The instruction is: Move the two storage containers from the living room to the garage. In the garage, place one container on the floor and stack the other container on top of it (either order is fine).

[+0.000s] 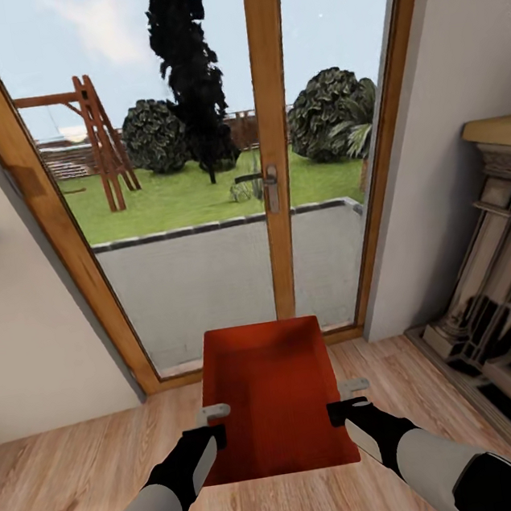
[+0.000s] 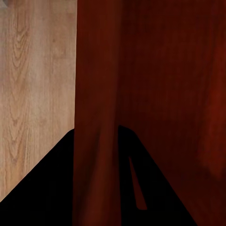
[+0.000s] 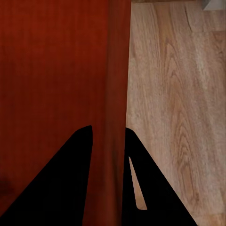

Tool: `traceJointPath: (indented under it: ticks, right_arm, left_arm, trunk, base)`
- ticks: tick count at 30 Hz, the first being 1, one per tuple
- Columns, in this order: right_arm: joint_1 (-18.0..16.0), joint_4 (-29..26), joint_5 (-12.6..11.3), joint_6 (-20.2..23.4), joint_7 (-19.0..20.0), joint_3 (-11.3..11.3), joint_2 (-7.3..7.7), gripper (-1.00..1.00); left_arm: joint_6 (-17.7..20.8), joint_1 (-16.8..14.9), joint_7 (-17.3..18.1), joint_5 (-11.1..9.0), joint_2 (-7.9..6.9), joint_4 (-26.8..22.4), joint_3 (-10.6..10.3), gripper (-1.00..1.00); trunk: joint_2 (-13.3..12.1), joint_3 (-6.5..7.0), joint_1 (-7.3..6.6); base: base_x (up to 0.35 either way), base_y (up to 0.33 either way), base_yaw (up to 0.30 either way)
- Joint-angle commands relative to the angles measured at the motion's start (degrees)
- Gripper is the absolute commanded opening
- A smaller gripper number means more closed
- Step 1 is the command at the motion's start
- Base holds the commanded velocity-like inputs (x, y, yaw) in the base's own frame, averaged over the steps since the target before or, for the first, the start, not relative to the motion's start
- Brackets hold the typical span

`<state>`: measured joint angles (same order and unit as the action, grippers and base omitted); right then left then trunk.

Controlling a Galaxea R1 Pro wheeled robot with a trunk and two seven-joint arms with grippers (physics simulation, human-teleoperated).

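One red-orange open-top storage container is held level between my two arms over the living room's light wood-plank floor. My left gripper is shut on its left wall, and my right gripper is shut on its right wall. In the left wrist view the container wall runs between the dark fingers of the left gripper. The right wrist view shows the right gripper pinching the other wall the same way. The garage is out of view.
Wood-framed glass doors with a metal handle stand straight ahead, with a terrace and garden behind them. The fireplace juts out at the right. A white wall with a small shelf closes the left.
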<state>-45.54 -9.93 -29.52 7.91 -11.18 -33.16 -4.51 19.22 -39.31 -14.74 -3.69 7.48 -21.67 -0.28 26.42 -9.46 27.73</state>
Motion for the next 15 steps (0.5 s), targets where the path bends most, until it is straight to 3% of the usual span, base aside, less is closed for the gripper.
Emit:
traceJointPath:
  ticks: [1, 15]
  right_arm:
    - [-0.1, -0.2, 1.3, -1.7, -0.4, 0.8, 0.17, -1.0]
    - [-0.1, -0.2, 1.3, -1.7, -0.4, 0.8, 0.2, -1.0]
  left_arm:
    - [0.6, 0.0, -0.6, 0.5, -0.1, 0.1, 0.2, -1.0]
    - [0.6, 0.0, -0.6, 0.5, -0.1, 0.1, 0.2, -1.0]
  trunk:
    - [0.1, -0.02, 0.03]
    - [0.1, 1.23, 0.03]
  base:
    - [0.0, 0.0, 0.0]
    - [0.0, 0.0, 0.0]
